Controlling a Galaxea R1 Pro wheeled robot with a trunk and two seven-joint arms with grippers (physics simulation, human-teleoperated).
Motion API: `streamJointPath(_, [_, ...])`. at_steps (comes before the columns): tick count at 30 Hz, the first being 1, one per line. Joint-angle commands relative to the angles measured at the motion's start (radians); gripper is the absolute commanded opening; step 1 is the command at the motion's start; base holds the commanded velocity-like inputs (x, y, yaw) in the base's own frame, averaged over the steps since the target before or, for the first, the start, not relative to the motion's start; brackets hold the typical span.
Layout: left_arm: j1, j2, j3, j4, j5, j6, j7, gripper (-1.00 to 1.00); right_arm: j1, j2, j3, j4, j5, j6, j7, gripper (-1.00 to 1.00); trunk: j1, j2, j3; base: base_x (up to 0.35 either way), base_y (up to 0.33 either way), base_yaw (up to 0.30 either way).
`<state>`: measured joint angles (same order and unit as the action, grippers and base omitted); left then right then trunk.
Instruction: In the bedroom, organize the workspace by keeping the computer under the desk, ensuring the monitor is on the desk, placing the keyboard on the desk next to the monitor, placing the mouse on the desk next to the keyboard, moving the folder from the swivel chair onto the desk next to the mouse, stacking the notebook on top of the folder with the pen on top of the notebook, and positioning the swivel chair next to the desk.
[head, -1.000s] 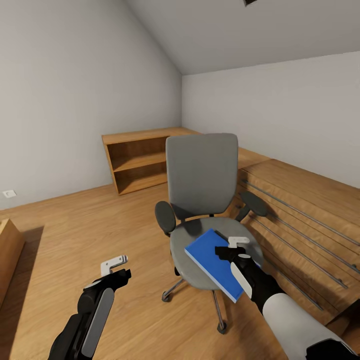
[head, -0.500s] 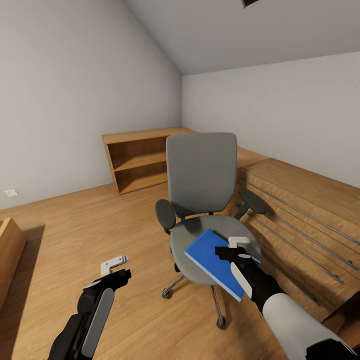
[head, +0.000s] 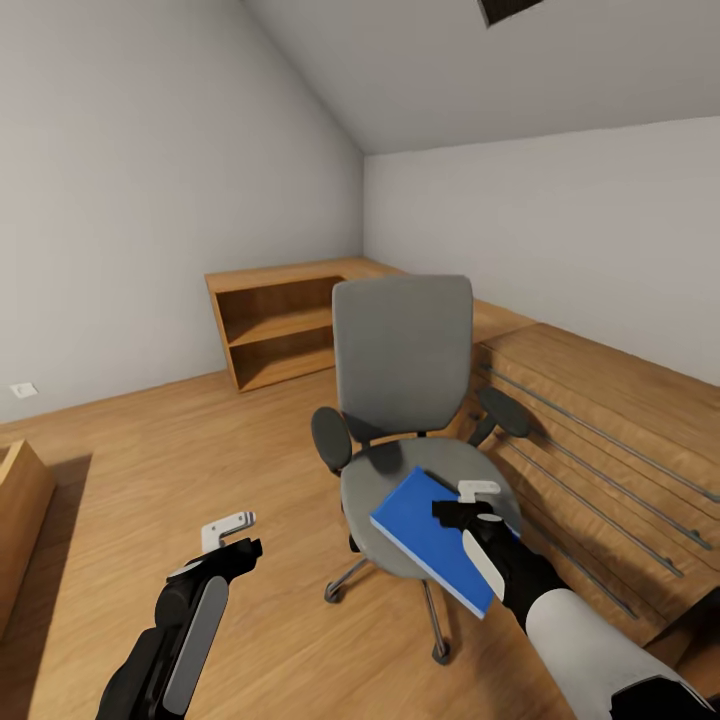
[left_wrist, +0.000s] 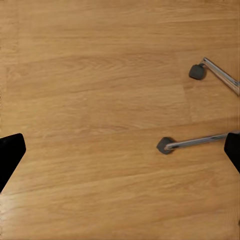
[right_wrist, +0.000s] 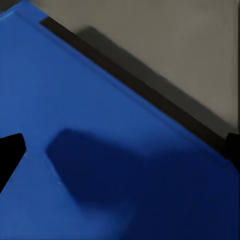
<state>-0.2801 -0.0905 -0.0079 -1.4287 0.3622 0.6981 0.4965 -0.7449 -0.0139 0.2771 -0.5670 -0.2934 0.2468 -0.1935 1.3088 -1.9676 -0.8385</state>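
— Where's the folder (head: 432, 540)?
— Flat on the chair (head: 405, 385) seat, near corner overhanging. Right gripper (head: 478, 500) hovers just above, jaws apart; left gripper (head: 228, 532) hangs over bare floor (left_wrist: 100, 100), also apart.
— How will it handle?
— Probably thin, light, stiff — maybe slick. I'd pinch that overhanging edge.
— Beyond?
— A shelf (head: 275, 325).

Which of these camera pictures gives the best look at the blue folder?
The head view: the whole folder shows, lying on the chair under the right gripper. The right wrist view shows a close patch of its cover; the left wrist view shows floor and chair legs.
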Motion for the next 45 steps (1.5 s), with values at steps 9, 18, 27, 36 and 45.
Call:
streamJointPath(9, [-0.001, 0.0, -0.001, 0.001, 0.011, 0.001, 0.01, 1.0, -0.001, -0.001, 0.008, -0.003, -0.009, 0.005, -0.009, 1.0, -0.035, 0.063, 0.027, 0.0, 0.0, 0.0])
streamJointPath(18, [-0.001, 0.0, -0.001, 0.002, 0.011, 0.001, 0.01, 1.0, -0.001, -0.001, 0.008, -0.004, -0.009, 0.005, -0.009, 1.0, -0.069, 0.126, 0.056, 0.0, 0.0, 0.0])
streamJointPath(27, [-0.001, 0.0, -0.001, 0.002, 0.011, 0.001, 0.01, 1.0, -0.001, -0.001, 0.008, -0.004, -0.009, 0.005, -0.009, 1.0, -0.081, 0.147, 0.065, 0.0, 0.0, 0.0])
streamJointPath(36, [-0.001, 0.0, -0.001, 0.002, 0.011, 0.001, 0.011, 1.0, -0.001, -0.003, 0.006, -0.006, -0.009, 0.004, -0.009, 1.0, -0.081, 0.147, 0.065, 0.0, 0.0, 0.0])
streamJointPath(45, [-0.001, 0.0, -0.001, 0.002, 0.011, 0.001, 0.011, 1.0, 0.004, -0.006, -0.001, -0.109, -0.011, 0.015, -0.009, 1.0, -0.081, 0.147, 0.065, 0.0, 0.0, 0.0])
